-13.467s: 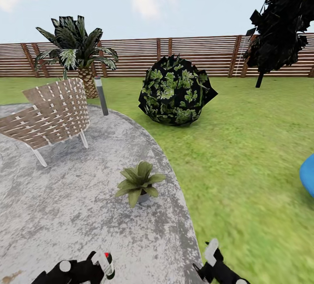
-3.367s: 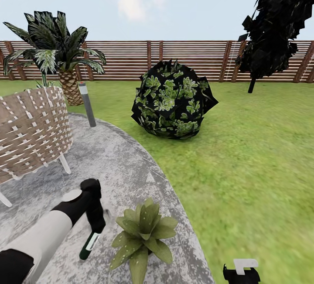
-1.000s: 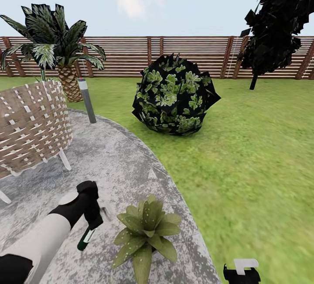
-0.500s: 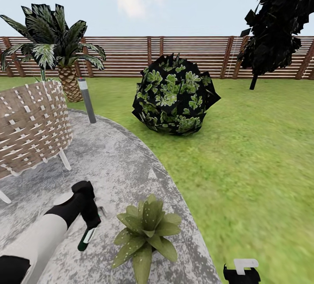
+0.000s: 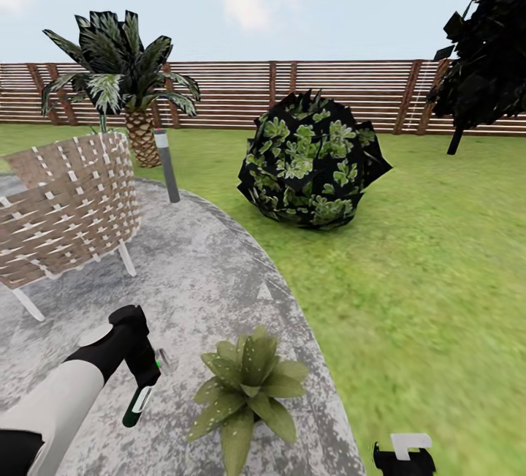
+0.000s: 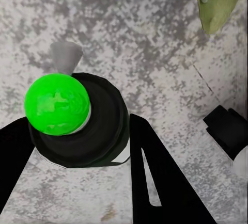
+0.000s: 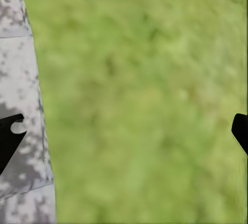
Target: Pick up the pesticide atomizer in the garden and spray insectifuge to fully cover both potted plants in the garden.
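A woven chair (image 5: 69, 209) stands at the far left. Behind it rises a palm (image 5: 124, 81), with a grey post (image 5: 167, 166) just right of the chair. A dark bush (image 5: 313, 161) sits further right, a black tree (image 5: 489, 52) beyond.

Flat, bright daylight fills the head view under a pale sky (image 5: 241, 1), with no clear sun direction, no glare and almost no cast shadows on the patio (image 5: 197, 271); the tree (image 5: 489, 44) and bush (image 5: 310, 161) render nearly black. The lawn (image 5: 431, 264) is sharp far off and smears into soft blur toward the near right edge. In the right wrist view the grass (image 7: 144, 100) is wholly blurred, while in the left wrist view the stone is coarse and pixelated around a vivid, unshaded green cap (image 6: 57, 104).
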Controlling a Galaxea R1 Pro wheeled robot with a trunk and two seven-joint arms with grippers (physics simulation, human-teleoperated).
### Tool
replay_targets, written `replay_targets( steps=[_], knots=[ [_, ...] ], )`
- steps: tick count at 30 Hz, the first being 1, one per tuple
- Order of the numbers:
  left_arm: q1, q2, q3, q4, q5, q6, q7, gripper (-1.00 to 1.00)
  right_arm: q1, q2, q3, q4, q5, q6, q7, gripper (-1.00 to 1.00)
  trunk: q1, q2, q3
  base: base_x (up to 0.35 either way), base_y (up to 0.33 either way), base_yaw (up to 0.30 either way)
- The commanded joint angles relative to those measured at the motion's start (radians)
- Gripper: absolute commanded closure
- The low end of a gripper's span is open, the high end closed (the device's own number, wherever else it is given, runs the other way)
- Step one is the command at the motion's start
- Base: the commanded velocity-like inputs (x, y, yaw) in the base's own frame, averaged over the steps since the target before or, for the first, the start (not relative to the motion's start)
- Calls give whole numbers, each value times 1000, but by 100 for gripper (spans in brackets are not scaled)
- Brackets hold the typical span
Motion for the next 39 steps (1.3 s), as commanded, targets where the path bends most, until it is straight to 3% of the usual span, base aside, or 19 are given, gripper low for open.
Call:
replay_targets(
  steps=[1,11,30,31,34,36,39],
  knots=[
    [-1,0,-5,-3,-3,30,-6,100,0,0,9,0,-10,-3,-1,-100,0,0,-1,0,-277,18],
    [-1,1,-9,-3,-4,64,-5,100,0,0,9,-1,-12,-2,1,-100,0,0,-1,-97,-269,14],
    [-7,-3,-13,-2,-11,100,-7,100,0,3,10,0,-13,-2,1,-100,0,0,-1,-28,-279,272],
    [-8,-17,-22,0,-12,99,-50,100,0,3,9,0,-13,-2,1,-100,0,0,-1,0,-286,279],
    [-7,-22,-62,-2,-43,98,-168,100,0,3,10,0,-13,-2,2,-100,0,0,-1,0,-286,278],
    [-5,-22,-76,-5,-69,97,-200,100,0,3,10,0,-13,-2,2,-100,0,0,-1,0,-286,279],
    [-3,-19,-79,-4,-82,96,-210,100,0,3,10,0,-13,-2,1,-100,0,0,-1,-16,-286,279]
  ],
)
